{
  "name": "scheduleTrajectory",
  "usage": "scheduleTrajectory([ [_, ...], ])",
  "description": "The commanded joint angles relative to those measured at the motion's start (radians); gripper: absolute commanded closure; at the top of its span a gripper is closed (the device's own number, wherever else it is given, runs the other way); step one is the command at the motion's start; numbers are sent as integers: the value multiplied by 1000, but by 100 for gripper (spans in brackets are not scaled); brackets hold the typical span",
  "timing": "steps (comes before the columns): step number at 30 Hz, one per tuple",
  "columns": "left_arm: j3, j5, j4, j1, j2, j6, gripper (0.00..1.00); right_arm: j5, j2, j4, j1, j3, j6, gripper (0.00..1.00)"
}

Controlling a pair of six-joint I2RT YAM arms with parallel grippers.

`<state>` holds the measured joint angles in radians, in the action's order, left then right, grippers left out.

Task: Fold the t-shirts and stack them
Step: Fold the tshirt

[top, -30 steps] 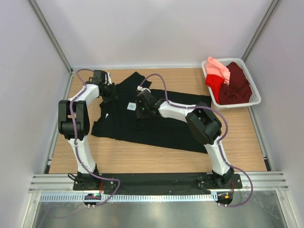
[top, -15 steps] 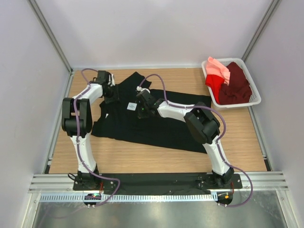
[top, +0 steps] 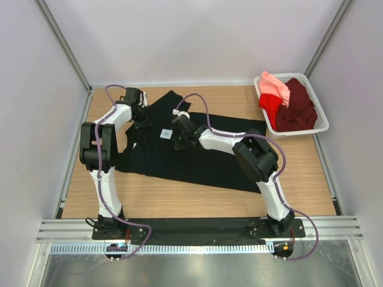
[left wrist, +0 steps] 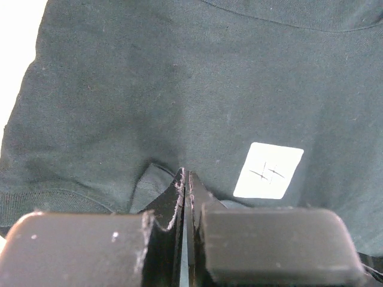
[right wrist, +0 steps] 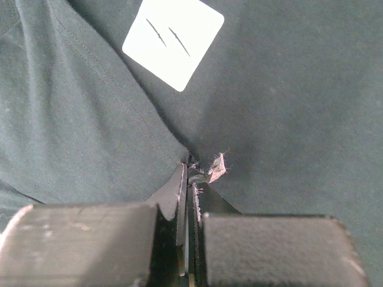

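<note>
A large black t-shirt point(top: 203, 158) lies spread on the wooden table, its white square label point(top: 166, 134) facing up. My left gripper point(top: 142, 119) is down on the shirt's left part, jaws shut with a small fold of black cloth point(left wrist: 149, 179) bunched at the tips point(left wrist: 185, 174). The label point(left wrist: 268, 170) lies just to its right. My right gripper point(top: 178, 142) presses on the cloth just right of the label, shut on a pinched crease point(right wrist: 191, 164), with the label point(right wrist: 173, 42) ahead of it. Salmon-pink point(top: 274, 85), red point(top: 270, 106) and maroon point(top: 297, 107) t-shirts lie in the basket.
A white plastic basket point(top: 324, 124) stands at the back right corner of the table. Grey walls close in the left, back and right sides. Bare wood point(top: 179, 197) shows in front of the black shirt, and a metal rail point(top: 197, 227) runs along the near edge.
Both grippers have closed onto the black t-shirt. The left arm has shifted a little to the right, toward the shirt; the right gripper has stayed beside the label.
</note>
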<state>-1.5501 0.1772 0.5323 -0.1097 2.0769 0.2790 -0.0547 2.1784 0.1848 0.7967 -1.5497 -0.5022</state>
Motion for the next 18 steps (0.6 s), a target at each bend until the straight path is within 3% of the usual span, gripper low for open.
scheduleTrajectory([
  [1,-38,10,-8,-7,-6,2,100,-53,-89,-39,1,25,10,99],
  [18,-57,-68,-34,-12,-54,31,100,-88,-115,-166,1,108,30,99],
])
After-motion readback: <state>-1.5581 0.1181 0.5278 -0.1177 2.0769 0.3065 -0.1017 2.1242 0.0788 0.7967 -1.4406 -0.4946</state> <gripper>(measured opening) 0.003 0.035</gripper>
